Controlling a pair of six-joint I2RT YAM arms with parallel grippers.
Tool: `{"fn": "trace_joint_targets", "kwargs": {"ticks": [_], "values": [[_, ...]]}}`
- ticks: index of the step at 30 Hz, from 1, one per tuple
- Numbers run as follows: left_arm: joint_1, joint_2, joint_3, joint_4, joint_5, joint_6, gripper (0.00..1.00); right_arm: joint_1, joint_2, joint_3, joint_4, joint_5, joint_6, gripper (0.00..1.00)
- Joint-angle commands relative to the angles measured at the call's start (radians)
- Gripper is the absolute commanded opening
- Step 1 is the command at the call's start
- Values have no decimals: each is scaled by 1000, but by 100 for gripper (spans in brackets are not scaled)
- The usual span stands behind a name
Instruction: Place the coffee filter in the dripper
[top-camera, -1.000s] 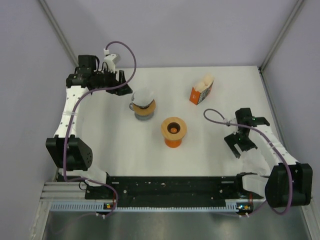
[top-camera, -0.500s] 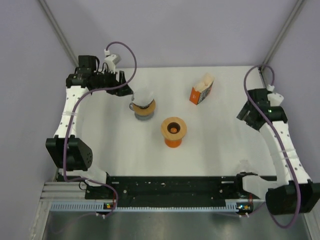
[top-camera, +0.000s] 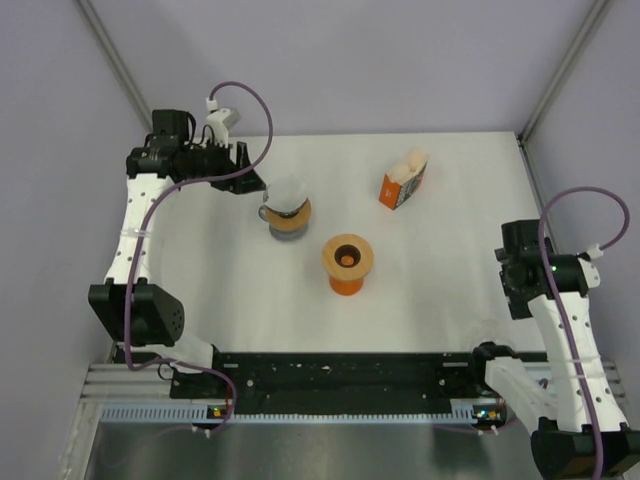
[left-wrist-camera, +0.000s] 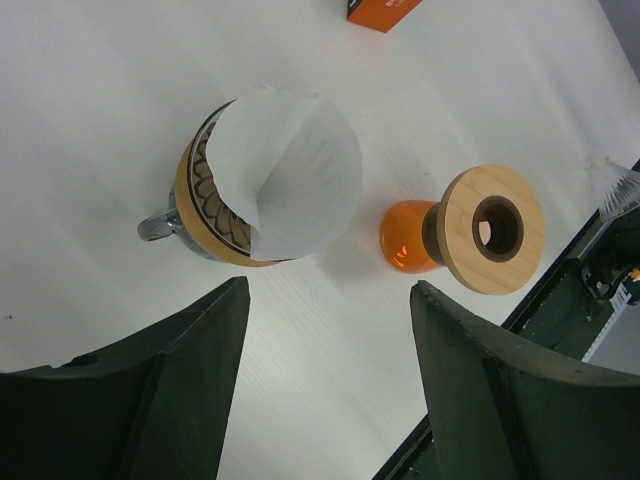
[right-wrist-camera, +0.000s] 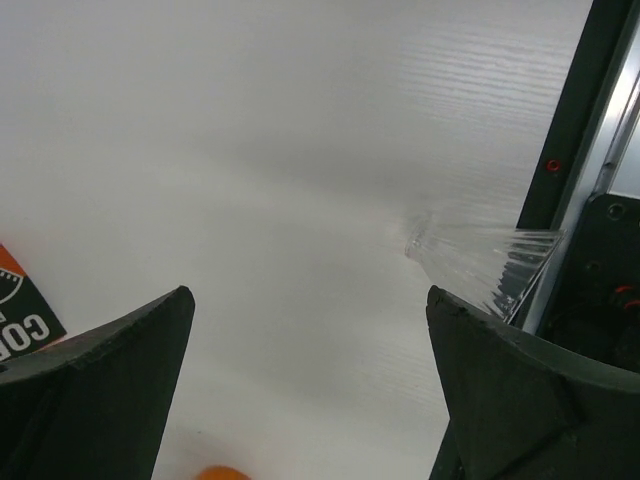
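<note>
A white paper coffee filter (left-wrist-camera: 290, 165) sits open in the dripper (left-wrist-camera: 205, 225), a wood-rimmed cone with a glass handle; both show in the top view (top-camera: 287, 208) at the back left. My left gripper (left-wrist-camera: 330, 290) is open and empty, hovering just behind and left of the dripper (top-camera: 252, 183), not touching it. My right gripper (right-wrist-camera: 310, 295) is open and empty, raised over the right side of the table (top-camera: 516, 262), far from the dripper.
An orange vessel with a wooden ring top (top-camera: 347, 262) stands mid-table, also in the left wrist view (left-wrist-camera: 470, 235). An orange filter box (top-camera: 403, 180) stands behind it. A scrap of clear plastic (right-wrist-camera: 480, 255) lies by the black front rail (top-camera: 350, 370).
My right arm has swung up off the table and stayed over the right side. My left gripper has stayed beside the dripper with the filter in it.
</note>
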Motion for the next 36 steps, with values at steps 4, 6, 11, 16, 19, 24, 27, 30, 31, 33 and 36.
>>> {"fn": "trace_joint_targets", "kwargs": {"ticks": [4, 6, 11, 16, 19, 24, 27, 30, 31, 33, 36], "values": [[-2, -41, 50, -23, 22, 10, 71, -15, -21, -28, -177, -71, 228, 99], [-2, -43, 59, -35, 25, 17, 71, -38, -28, -66, -177, -63, 285, 99], [-2, -46, 66, -55, 18, 31, 71, -96, -50, -136, -177, -48, 392, 99], [-2, -44, 64, -54, 32, 20, 71, -121, -4, -166, -175, -30, 438, 99], [-2, -41, 66, -52, 35, 14, 71, -122, 59, -189, -137, -54, 428, 99], [-2, -41, 78, -64, 25, 17, 71, -122, 102, -243, -1, -110, 383, 99], [-2, -37, 82, -74, 14, 22, 71, -122, 93, -263, 145, -105, 253, 99], [-3, -31, 87, -74, 9, 19, 71, -122, 90, -288, 300, -103, 99, 99], [0, -31, 87, -74, 8, 17, 71, -122, 93, -300, 337, -103, 67, 99], [-2, -29, 92, -75, 5, 17, 70, -122, 91, -330, 461, -126, -52, 99], [-2, -26, 98, -75, -3, 16, 70, -122, 90, -364, 590, -165, -167, 99]]}}
